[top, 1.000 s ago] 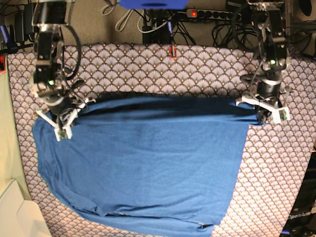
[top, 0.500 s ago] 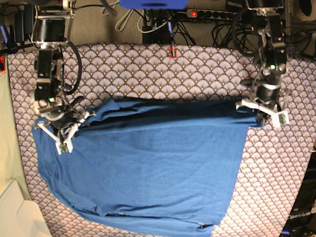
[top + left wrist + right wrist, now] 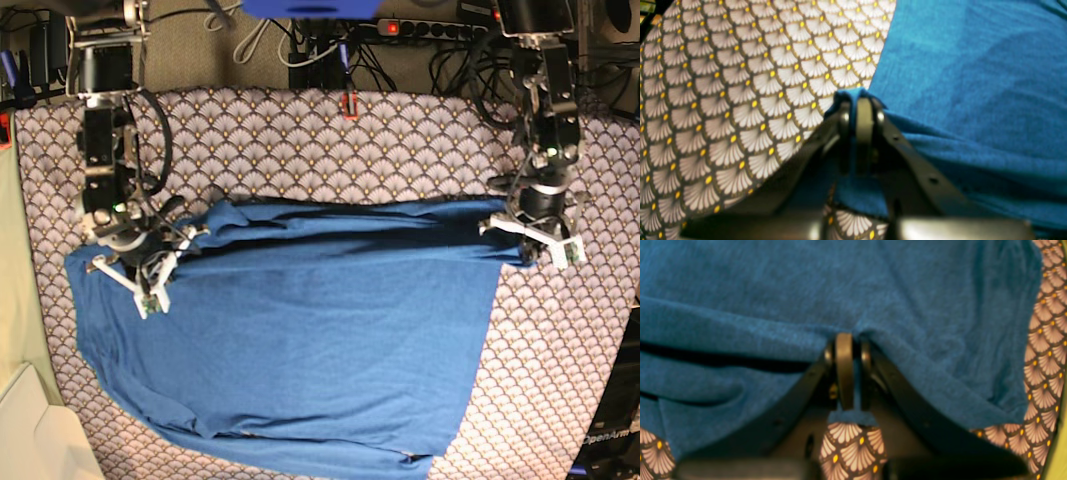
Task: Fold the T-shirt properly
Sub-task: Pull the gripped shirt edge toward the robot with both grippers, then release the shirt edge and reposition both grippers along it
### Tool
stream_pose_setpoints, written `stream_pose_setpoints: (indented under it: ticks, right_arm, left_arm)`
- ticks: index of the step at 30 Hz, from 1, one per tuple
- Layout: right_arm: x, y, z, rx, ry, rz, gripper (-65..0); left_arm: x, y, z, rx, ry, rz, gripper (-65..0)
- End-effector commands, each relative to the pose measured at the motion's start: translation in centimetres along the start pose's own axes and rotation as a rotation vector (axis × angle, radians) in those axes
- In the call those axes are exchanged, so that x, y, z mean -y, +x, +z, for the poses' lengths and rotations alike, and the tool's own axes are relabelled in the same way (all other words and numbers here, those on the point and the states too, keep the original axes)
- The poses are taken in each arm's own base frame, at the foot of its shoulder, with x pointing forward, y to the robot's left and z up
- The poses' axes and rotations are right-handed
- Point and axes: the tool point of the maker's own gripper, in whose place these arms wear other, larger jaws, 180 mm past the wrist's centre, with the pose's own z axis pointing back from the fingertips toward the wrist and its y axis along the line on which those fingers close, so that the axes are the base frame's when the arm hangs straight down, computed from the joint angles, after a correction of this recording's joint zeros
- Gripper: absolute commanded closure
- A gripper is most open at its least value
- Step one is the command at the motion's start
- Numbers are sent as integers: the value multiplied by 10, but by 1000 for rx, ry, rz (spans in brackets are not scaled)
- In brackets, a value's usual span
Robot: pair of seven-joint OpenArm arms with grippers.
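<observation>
The blue T-shirt (image 3: 300, 340) lies spread over the scallop-patterned tablecloth (image 3: 300, 140), its far edge lifted into a fold running from side to side. My left gripper (image 3: 530, 245) (image 3: 858, 110) is shut on a corner of the T-shirt (image 3: 973, 83) at the base view's right. At the base view's left my right gripper (image 3: 150, 272) (image 3: 848, 345) is shut on a bunched fold of the T-shirt (image 3: 806, 283). A strip of blue cloth shows pinched between each pair of fingers.
The tablecloth (image 3: 723, 100) shows bare beyond the shirt's far edge and to its right. Cables and a power strip (image 3: 430, 28) lie past the table's back edge. A pale yellow-green surface (image 3: 15, 290) borders the table's left side.
Both grippers have carried the shirt's lifted edge toward the near side. The right gripper has also shifted inward, and the fold now lies lower over the shirt's body.
</observation>
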Motion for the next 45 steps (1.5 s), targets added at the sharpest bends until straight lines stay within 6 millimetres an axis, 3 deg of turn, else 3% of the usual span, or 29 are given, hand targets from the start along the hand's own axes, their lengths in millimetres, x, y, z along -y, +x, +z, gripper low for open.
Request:
stream_pose_setpoints:
  ticks: [1, 14, 19, 25, 31, 36, 38, 43, 45]
  right_arm:
    - [9, 20, 3, 56, -18, 6, 0]
    - [11, 21, 3, 59, -21, 3, 0]
    - [17, 23, 0, 56, -28, -3, 0]
    - [25, 17, -1, 39, -41, 6, 0]
    - [45, 9, 4, 28, -82, -12, 0]
    - [41, 9, 3, 26, -74, -9, 0]
    - [40, 9, 3, 26, -73, -10, 0]
    - [36, 0, 3, 10, -65, -10, 0]
    - [36, 0, 3, 9, -65, -10, 0]
  left_arm:
    - [0, 19, -1, 58, -2, -11, -9]
    - [1, 12, -9, 35, -4, 11, -9]
    - [26, 5, -11, 16, -61, -16, -9]
    - [38, 1, -11, 8, -88, -19, -9]
    - [35, 2, -11, 9, -82, -20, -9]
    - [35, 2, -11, 10, -80, -24, -11]
    - [36, 6, -13, 19, -82, -21, -27]
    - [33, 3, -16, 6, -73, -20, -161]
    - [33, 3, -21, 2, -70, -16, -177]
